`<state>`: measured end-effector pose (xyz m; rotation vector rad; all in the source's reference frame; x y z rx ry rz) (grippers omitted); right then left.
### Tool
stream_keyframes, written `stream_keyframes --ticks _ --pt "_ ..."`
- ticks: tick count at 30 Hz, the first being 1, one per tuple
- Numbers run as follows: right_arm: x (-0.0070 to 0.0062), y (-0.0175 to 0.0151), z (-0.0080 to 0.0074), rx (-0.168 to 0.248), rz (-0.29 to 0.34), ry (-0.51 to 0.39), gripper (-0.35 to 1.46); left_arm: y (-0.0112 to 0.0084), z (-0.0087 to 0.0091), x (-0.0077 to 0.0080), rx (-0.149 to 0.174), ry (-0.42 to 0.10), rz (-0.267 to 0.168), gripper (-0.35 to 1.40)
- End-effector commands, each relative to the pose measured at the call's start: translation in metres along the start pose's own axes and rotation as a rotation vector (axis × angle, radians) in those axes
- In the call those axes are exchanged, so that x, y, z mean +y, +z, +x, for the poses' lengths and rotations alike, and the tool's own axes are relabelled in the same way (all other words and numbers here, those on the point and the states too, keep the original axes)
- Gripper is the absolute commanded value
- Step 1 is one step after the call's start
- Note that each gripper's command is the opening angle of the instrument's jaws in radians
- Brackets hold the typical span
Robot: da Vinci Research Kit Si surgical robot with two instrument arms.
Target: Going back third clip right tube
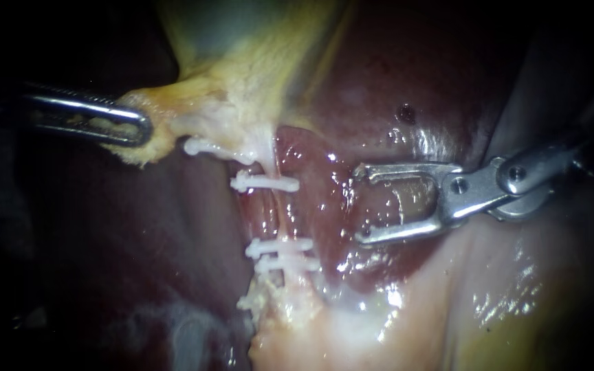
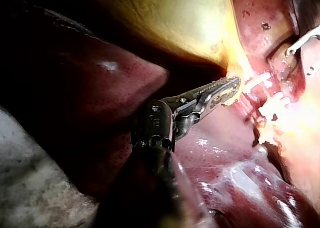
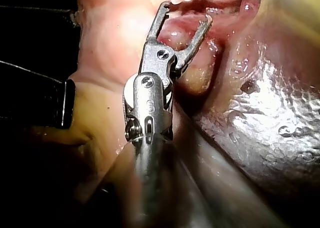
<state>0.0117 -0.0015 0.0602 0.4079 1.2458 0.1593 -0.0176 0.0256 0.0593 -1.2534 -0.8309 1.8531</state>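
Liver: dark red glistening liver (image 1: 448,82), underlying bed.
Gallbladder: yellow gallbladder (image 1: 242,55), drawn taut, stretching the tube.
Left instrument (image 1: 135,127): pincer clamps gallbladder's neck.
Right instrument (image 1: 359,203): pincer gaping, empty, clear beside tube.
Tube: thin pink tube (image 1: 278,216), bearing white plastic clips (image 1: 264,183).

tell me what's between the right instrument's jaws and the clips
Only bare, wet red tissue: in the endoscope view nothing else lies between the right instrument, jaws open, and the clips on the tube.
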Motion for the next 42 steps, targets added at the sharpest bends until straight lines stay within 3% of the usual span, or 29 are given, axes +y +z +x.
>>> stream_keyframes --ticks 1,10,27,42 --pt "0.0000 0.0000 0.0000 0.000 0.000 0.000 0.50 0.0001 -0.0001 -0.0001 0.000 0.000 0.000 -0.35" --pt "-0.0001 -0.0001 -0.0001 0.000 0.001 0.000 0.50 0.0010 -0.0007 -0.0011 0.001 0.005 0.004 -0.35" --pt "0.0000 -0.0001 -0.0002 0.000 0.000 -0.001 0.50 0.0062 -0.0024 -0.0039 0.005 0.024 0.013 -0.35" --pt "0.0000 -0.0001 -0.0002 0.000 0.000 -0.001 0.50 0.0065 -0.0024 -0.0041 0.002 0.025 0.015 -0.35"
